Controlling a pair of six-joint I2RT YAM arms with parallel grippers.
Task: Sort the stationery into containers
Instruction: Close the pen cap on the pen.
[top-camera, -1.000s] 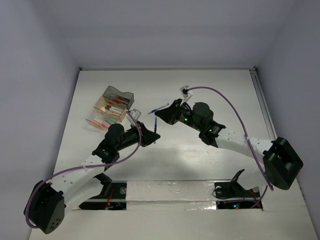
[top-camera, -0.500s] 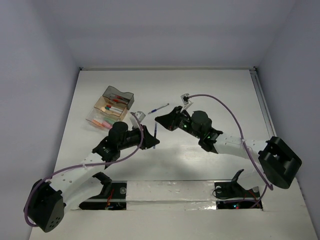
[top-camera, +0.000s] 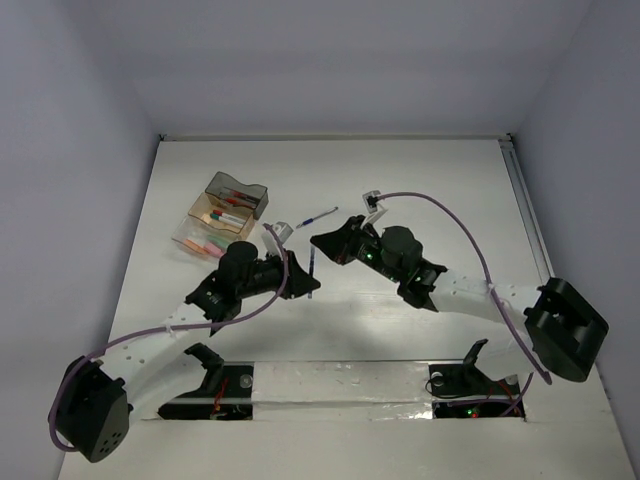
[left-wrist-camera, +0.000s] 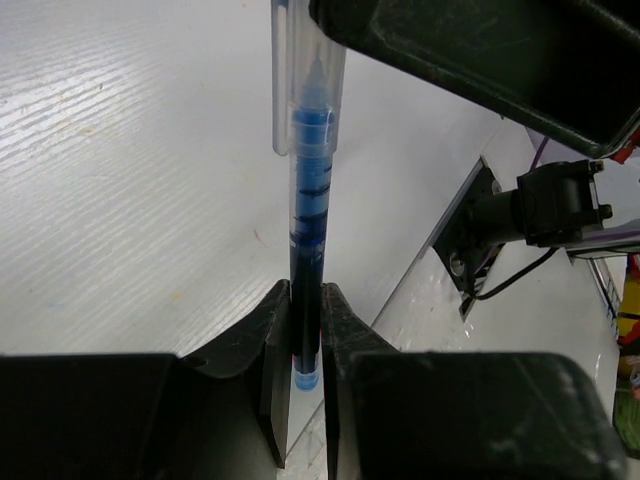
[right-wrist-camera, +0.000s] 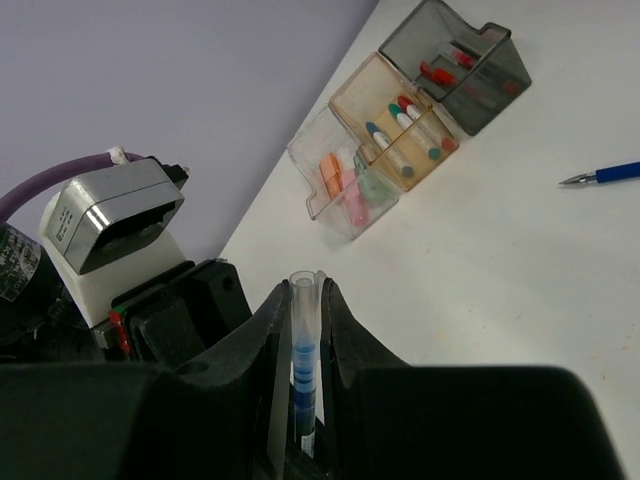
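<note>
One pen (top-camera: 314, 265) with blue ink and a clear cap is held off the table between both grippers. My left gripper (top-camera: 305, 283) is shut on its dark barrel end, which shows in the left wrist view (left-wrist-camera: 308, 180). My right gripper (top-camera: 320, 243) is shut on the clear cap (right-wrist-camera: 303, 330). The containers stand at the back left: a smoky grey tray (right-wrist-camera: 455, 60), a tan tray (right-wrist-camera: 395, 120) with several pens, and a clear tray (right-wrist-camera: 345, 185) with pink, orange and green highlighters. They also show in the top view (top-camera: 225, 212).
A loose blue pen (top-camera: 322, 214) lies on the white table behind the grippers, and shows in the right wrist view (right-wrist-camera: 605, 173). Purple cables loop over both arms. The left arm's wrist camera block (right-wrist-camera: 110, 225) sits close to my right fingers.
Both grippers have dropped a little together, still shut on the pen. The trays and the loose blue pen have not moved.
</note>
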